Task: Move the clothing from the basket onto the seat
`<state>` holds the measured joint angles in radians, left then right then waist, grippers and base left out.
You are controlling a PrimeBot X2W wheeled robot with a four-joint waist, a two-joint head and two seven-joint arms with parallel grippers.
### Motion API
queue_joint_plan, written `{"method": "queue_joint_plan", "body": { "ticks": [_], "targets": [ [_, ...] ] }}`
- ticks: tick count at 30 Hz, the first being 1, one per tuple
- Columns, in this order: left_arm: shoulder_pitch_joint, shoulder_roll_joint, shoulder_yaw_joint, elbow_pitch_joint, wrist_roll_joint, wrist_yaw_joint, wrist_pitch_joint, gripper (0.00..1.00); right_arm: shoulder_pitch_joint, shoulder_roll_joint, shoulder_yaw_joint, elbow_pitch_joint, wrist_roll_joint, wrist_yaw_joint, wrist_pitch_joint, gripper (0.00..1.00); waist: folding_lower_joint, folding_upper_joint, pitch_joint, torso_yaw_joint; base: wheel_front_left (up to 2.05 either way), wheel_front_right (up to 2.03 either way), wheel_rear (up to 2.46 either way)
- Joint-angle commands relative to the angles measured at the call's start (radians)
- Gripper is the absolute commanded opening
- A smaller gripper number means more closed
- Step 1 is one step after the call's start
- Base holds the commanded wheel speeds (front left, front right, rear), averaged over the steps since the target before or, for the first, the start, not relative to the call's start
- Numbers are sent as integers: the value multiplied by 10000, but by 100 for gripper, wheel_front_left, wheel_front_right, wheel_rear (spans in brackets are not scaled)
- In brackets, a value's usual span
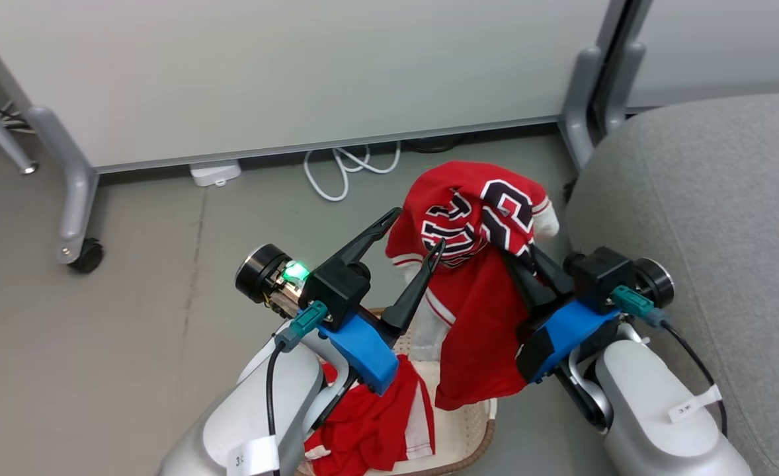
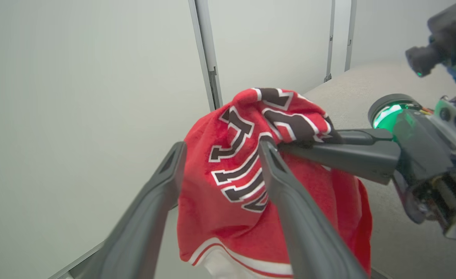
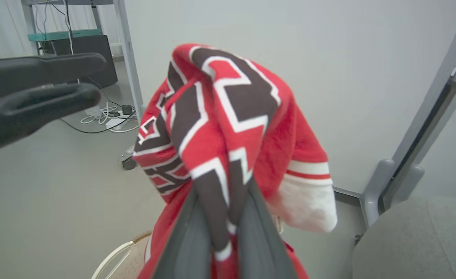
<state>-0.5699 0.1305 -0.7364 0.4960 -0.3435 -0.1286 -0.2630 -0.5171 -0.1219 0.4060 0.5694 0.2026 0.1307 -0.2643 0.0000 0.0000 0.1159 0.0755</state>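
Grey, smooth floor (image 1: pixel 131 317) is seen across the room, bounded at the back by pale partition panels (image 1: pixel 297 66) on metal legs. The grey woven seat (image 1: pixel 707 211) is seen at the right. The cream perforated basket (image 1: pixel 465 423) stands on the floor near the seat, and one red garment (image 1: pixel 369 423) lies in it. The lettered red garment (image 1: pixel 482 264) is held above the basket, clear of the seat, pinched between the closed fingers of the right gripper (image 1: pixel 515 264). The left gripper (image 1: pixel 418 229) is shown just beside the cloth with its jaws spread wide. White cables (image 1: pixel 343 168) and a caster (image 1: pixel 87 256) are seen by the partition.
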Motion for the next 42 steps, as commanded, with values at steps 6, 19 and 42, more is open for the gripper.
{"method": "queue_joint_plan", "body": {
  "ticks": [6, 19, 42],
  "targets": [
    [218, 72, 93, -383, 305, 8, -27, 100, 393, 49, -872, -647, -286, 1, -3, 0, 0, 0, 331, -928, 0, 0, 0],
    [136, 153, -201, -927, 754, -17, -27, 100, 1132, -109, -2431, -2202, -577, 1, -3, 0, 0, 0, 1005, -2607, 0, 0, 0],
    [-294, 283, -735, -1025, 573, -20, -27, 100, 2213, 476, -3702, -3890, -718, 1, -4, 0, 0, 0, 1516, -3884, 0, 0, 0]
  ]
}}
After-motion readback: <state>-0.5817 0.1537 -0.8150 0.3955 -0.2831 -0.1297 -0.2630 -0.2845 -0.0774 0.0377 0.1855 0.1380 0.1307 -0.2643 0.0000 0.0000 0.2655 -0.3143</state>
